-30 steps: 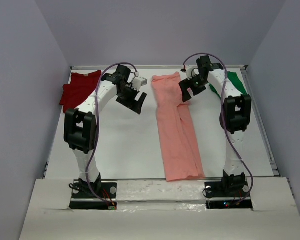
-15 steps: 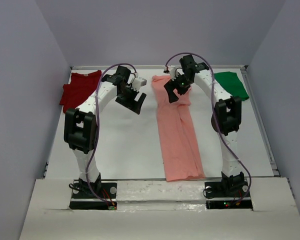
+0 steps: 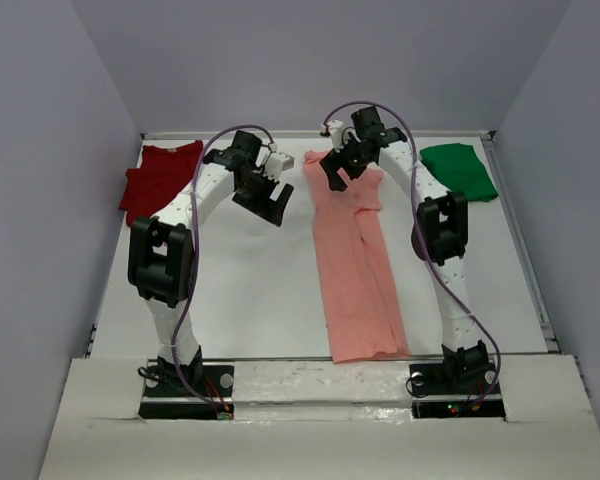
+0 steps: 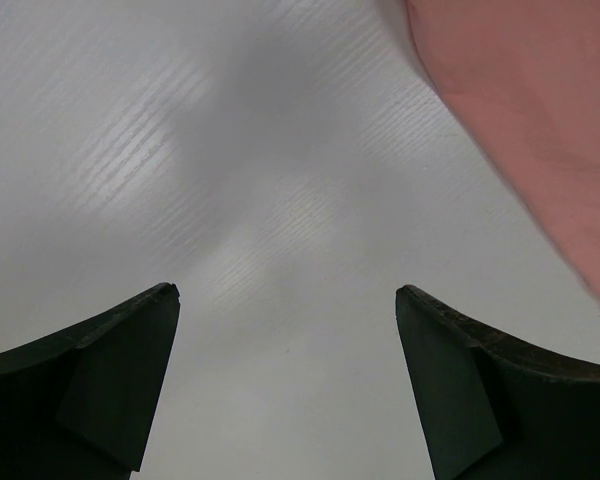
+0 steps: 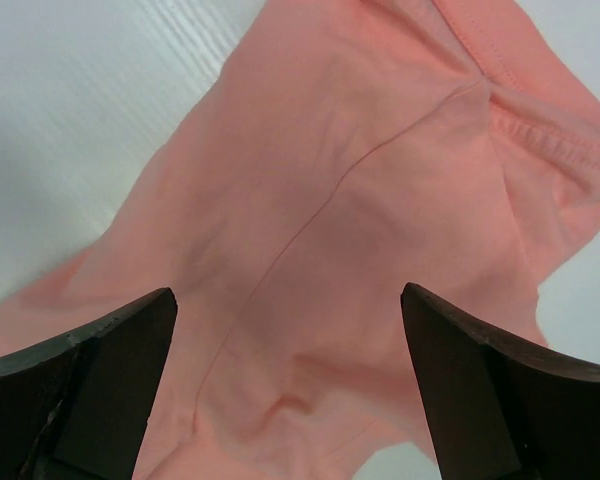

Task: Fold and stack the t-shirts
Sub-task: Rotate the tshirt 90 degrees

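The right arm [image 3: 435, 230] has swung left and now hangs over the collar end of the pink shirt [image 3: 358, 270], which lies mid-bench [image 3: 250, 300]. Its jaws are spread, empty. The left arm [image 3: 165, 255] waits unmoved, jaws spread too. Pink likely gets folded first.

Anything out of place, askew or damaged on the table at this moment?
Nothing is spilled or damaged. The pink shirt lies in a long narrow strip, slightly slanted down the middle, with its far end rumpled. The red shirt is bunched at the far left corner. The green shirt sits far right.
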Controlling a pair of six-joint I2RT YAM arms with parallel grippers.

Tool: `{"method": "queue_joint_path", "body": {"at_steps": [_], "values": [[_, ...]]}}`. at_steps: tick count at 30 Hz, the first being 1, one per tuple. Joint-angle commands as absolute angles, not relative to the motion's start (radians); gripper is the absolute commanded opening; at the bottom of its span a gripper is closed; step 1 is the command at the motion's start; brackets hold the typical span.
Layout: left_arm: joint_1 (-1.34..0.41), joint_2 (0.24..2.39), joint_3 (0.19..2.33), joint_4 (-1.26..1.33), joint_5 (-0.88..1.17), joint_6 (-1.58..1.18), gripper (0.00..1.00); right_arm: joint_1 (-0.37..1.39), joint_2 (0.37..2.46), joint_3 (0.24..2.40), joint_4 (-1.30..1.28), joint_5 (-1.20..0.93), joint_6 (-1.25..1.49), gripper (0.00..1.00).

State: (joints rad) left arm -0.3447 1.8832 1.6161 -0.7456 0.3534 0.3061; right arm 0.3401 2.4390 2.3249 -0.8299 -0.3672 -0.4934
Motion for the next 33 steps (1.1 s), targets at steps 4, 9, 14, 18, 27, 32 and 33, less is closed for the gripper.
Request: {"method": "queue_joint_path", "body": {"at_steps": [4, 9, 14, 18, 27, 32, 33], "values": [[-0.337, 1.874, 1.641, -0.758, 0.360, 0.301, 0.99, 0.359, 2.551, 2.419, -0.887, -0.276, -0.529, 1.00], [-0.337, 1.875, 1.655, -0.769, 0.382, 0.304, 0.99, 0.368, 2.569, 2.393, -0.929, -0.259, -0.538, 1.00], [-0.341, 1.864, 1.644, -0.770, 0.393, 0.307, 0.99, 0.368, 2.577, 2.369, -1.005, -0.308, -0.545, 1.00], [-0.345, 1.842, 1.629, -0.761, 0.380, 0.308, 0.99, 0.368, 2.565, 2.318, -0.933, -0.334, -0.529, 1.00], [-0.344, 1.798, 1.582, -0.744, 0.279, 0.302, 0.99, 0.368, 2.692, 2.560, -0.775, -0.331, -0.431, 1.00], [-0.345, 1.786, 1.577, -0.750, 0.227, 0.304, 0.99, 0.368, 2.709, 2.569, -0.644, -0.262, -0.430, 1.00], [-0.345, 1.787, 1.577, -0.752, 0.222, 0.304, 0.99, 0.368, 2.712, 2.571, -0.628, -0.236, -0.430, 1.00]]}}
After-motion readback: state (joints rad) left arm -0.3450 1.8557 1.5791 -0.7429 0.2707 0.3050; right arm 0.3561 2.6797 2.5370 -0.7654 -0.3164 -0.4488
